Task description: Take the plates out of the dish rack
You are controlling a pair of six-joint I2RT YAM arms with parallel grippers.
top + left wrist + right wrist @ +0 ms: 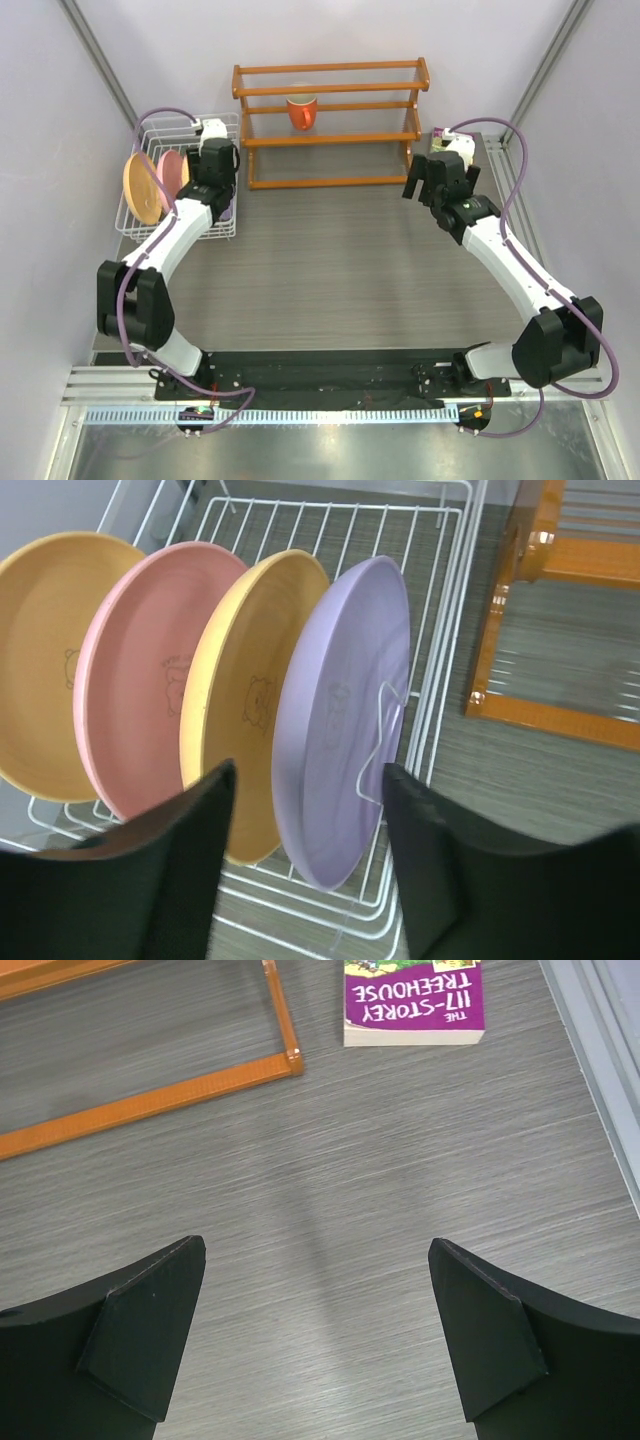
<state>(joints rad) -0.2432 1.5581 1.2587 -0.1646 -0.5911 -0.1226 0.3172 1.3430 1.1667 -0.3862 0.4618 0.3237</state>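
Observation:
The white wire dish rack (pixel 300 520) holds several plates on edge: an orange-tan one (pixel 40 660), a pink one (pixel 140 670), a second orange-tan one (pixel 245 680) and a lavender one (pixel 335 710) at the right end. My left gripper (pixel 308 780) is open, and its black fingers straddle the lavender plate's lower edge with gaps on both sides. From above, the left wrist (pixel 215 165) hangs over the rack (pixel 150 232) and hides most of the lavender plate. My right gripper (pixel 317 1250) is wide open over bare table with nothing between its fingers.
An orange-brown wooden shelf rack (pixel 330 135) stands at the back centre with an orange-red mug (pixel 301 111) on it. A purple book (pixel 414 1000) lies at the back right, just beyond the right gripper (pixel 428 185). Grey walls close in on both sides.

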